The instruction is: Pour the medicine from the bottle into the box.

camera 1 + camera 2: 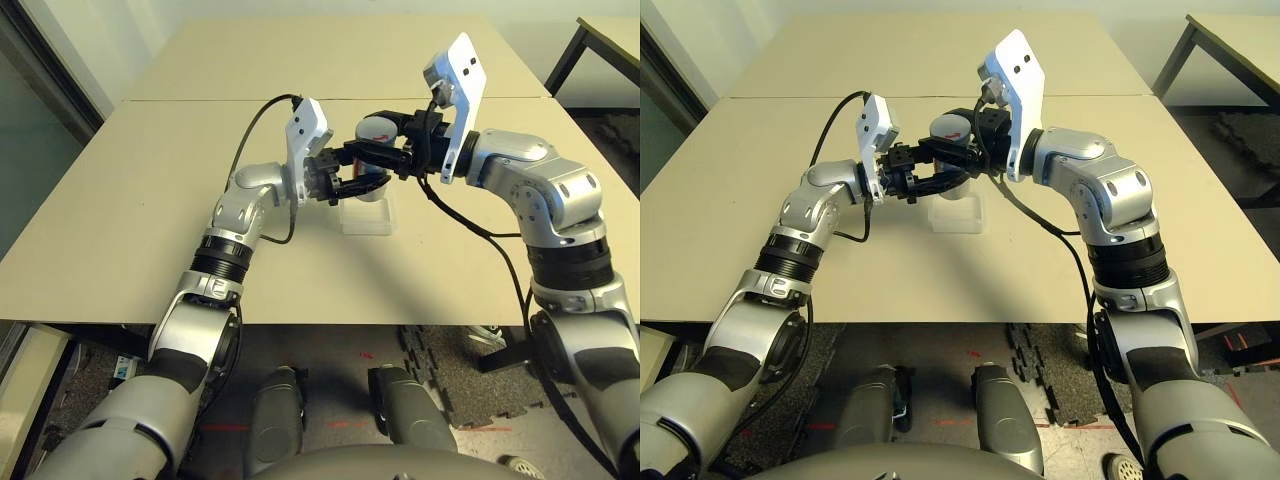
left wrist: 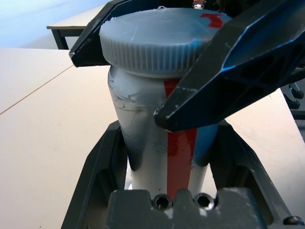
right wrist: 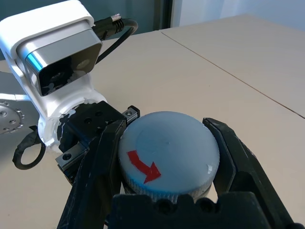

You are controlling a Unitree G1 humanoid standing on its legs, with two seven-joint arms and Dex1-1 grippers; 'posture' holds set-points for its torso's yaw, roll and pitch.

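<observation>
Grey-capped bottle (image 1: 375, 133) held upright in the air above the middle of the beige table (image 1: 150, 200), nearer the front edge than the far one. Left gripper (image 2: 167, 157) pinching the bottle's body from the side, jaws tight on the white wall with the red stripe. Right gripper (image 3: 167, 162) around the round grey cap (image 3: 169, 157), one black finger against each side of its ribbed rim, red arrow on top. Clear box (image 1: 366, 213) resting on the table just below the bottle and both grippers. Medicine not visible.
</observation>
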